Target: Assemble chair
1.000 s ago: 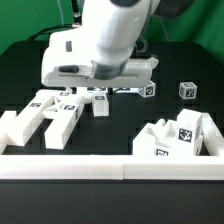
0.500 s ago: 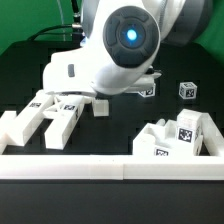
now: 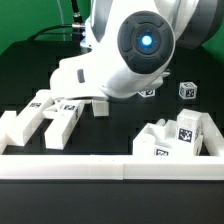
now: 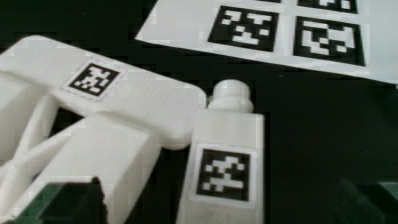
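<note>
Exterior view: the arm [image 3: 135,50] fills the middle, leaning down toward the exterior view's left, and its own bulk hides its tip here. The chair is unassembled, in loose chair parts on the black table [image 3: 30,60]. The left group [image 3: 60,122] consists of one white tagged frame, two long posts joined by a slab, with one short piece [image 3: 100,105] just beside it, under the arm. The right group [image 3: 175,135] is a tagged cluster well apart from the left one. A small tagged cube [image 3: 187,90] sits alone behind the right group. The long white border rail [image 3: 110,166] runs across the front.

Wrist view: the gripper [image 4: 228,200] looks down on two parts. The fingers [image 4: 71,200] are wide apart, clamped on nothing. A tagged slab piece [image 4: 98,80] lies tilted. A peg-ended bar piece [image 4: 222,150] with its own tag is right against the slab, in the gap between the fingers. The marker board [image 4: 267,30] lies flat past both, near the peg end but apart from it.
</note>
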`<state>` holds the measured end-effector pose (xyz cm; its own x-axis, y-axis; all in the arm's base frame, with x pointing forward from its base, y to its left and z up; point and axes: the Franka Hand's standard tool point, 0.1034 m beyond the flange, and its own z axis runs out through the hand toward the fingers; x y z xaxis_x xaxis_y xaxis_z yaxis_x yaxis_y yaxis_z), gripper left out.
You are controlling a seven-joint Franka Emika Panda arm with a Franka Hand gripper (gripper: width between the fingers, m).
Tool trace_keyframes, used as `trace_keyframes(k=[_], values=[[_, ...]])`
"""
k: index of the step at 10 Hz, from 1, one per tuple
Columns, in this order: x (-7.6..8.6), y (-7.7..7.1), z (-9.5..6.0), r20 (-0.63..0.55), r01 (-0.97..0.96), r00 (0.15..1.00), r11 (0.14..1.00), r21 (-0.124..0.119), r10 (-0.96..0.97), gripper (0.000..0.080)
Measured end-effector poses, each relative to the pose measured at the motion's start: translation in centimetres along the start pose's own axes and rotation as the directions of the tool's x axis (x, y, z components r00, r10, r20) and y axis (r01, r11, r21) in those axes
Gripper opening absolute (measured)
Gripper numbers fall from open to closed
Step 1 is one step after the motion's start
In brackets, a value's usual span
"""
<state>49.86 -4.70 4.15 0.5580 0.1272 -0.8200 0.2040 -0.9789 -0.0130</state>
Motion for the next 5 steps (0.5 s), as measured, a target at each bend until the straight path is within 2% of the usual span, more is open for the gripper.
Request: trace_keyframes(k=[3,5], values=[[-0.01,0.11,0.08,0.001,-0.001,1.0,1.0,0.002,0.001,0.0648],[-0.01,-0.04,0.3,0.049,-0.003,0.999,1.0,0.008,0.002,0.0648]])
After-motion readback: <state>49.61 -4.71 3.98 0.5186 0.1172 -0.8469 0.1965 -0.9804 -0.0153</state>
